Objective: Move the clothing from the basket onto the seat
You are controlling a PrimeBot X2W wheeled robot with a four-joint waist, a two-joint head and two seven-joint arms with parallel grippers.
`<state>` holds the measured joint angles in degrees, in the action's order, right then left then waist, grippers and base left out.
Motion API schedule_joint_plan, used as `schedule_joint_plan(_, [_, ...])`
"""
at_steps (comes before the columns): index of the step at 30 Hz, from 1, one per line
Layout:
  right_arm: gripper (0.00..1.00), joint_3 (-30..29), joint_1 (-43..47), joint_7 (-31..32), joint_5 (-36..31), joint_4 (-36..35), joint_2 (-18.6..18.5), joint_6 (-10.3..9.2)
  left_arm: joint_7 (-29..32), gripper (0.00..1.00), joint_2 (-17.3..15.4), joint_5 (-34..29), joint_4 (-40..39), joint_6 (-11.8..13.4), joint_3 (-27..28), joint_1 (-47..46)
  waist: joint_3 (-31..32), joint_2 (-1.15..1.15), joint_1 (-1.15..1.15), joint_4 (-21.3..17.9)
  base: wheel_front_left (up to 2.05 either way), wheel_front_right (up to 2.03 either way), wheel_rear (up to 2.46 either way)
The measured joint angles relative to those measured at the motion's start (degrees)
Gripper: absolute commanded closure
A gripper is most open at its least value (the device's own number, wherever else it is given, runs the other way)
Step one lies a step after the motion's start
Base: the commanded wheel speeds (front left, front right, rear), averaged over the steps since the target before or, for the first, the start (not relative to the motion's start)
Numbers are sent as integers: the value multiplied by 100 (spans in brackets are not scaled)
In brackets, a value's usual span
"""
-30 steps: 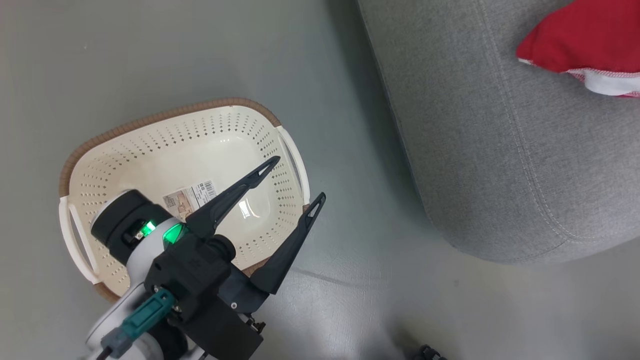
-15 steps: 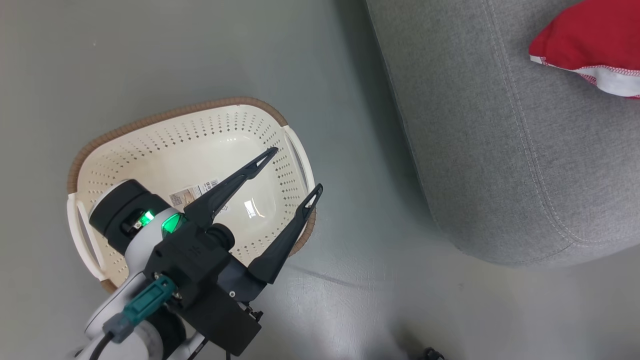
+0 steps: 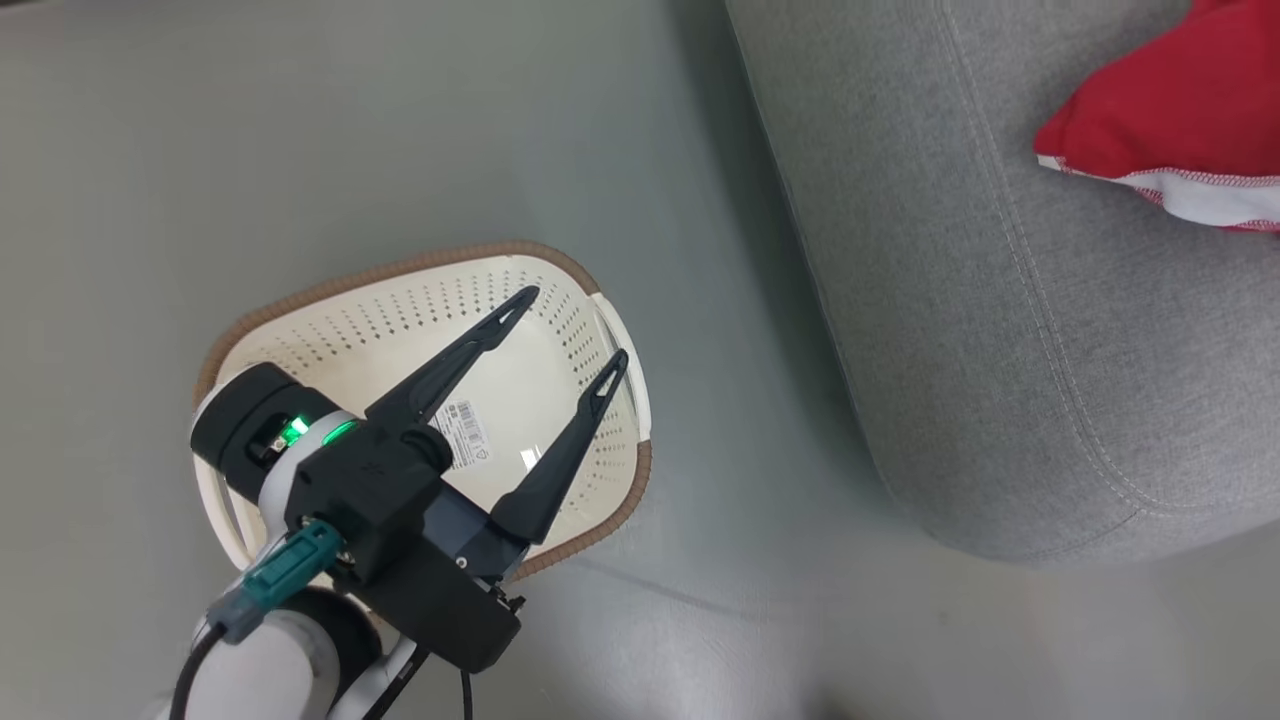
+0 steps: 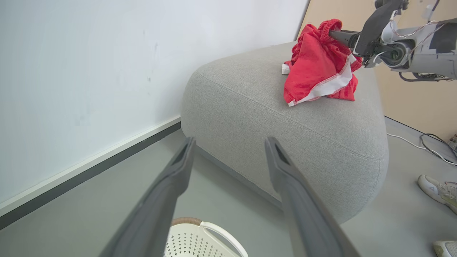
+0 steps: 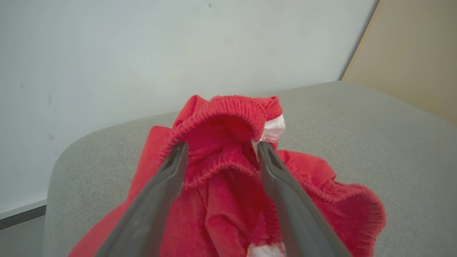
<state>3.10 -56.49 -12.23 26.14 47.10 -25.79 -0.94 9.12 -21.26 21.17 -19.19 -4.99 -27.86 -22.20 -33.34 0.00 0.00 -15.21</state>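
Red fabric with a white trim band, the clothing (image 5: 228, 178) sits heaped on top of the seat (image 3: 1000, 300), in the upper right corner of the head view and partly cut off by the frame edge. In the centre of the right wrist view its elastic waistband (image 5: 228, 107) stands up in a loop just past the tips of the right gripper (image 5: 222, 144), whose fingers are spread apart and clamp nothing, though bunched cloth lies between them and touches both.

That contact is the main risk. In the left wrist view, upper right, the waistband looks draped over one finger. If so, a backward pull could catch the elastic and lift or drag the garment. A sideways drag could carry it toward the seat's rounded edge and let it slide to the floor (image 3: 300, 120). Lifting clear before retreating would likely free it.

Further out, at the lower left of the head view, the left gripper (image 3: 575, 323) hangs released and holding nothing above the basket (image 3: 330, 285), whose pale bottom shows a paper label (image 3: 462, 432). A turn at the waist could swing those fingers into the rim and shove the light basket. A pale shoe (image 4: 437, 189) rests on the floor at the lower right of the left wrist view, near enough to matter if the base rolls.
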Motion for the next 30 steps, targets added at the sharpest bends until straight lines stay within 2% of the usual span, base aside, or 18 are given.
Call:
schedule_joint_plan(9, [0,308,763,-154,-179,-666,502,-16,-331,0,222,100,409,221,166,253,498,0,0,203,0,0,0])
schedule_joint_plan(23, [0,738,2002,-213,-558,-2324,814,-164,-719,0,487,357,915,557,383,695,1279,-1,-1,894,0,0,0])
schedule_joint_plan(30, [0,891,2489,-222,-652,-2832,949,-216,-832,0,506,432,1126,672,535,918,1643,-1,-1,1201,0,0,0])
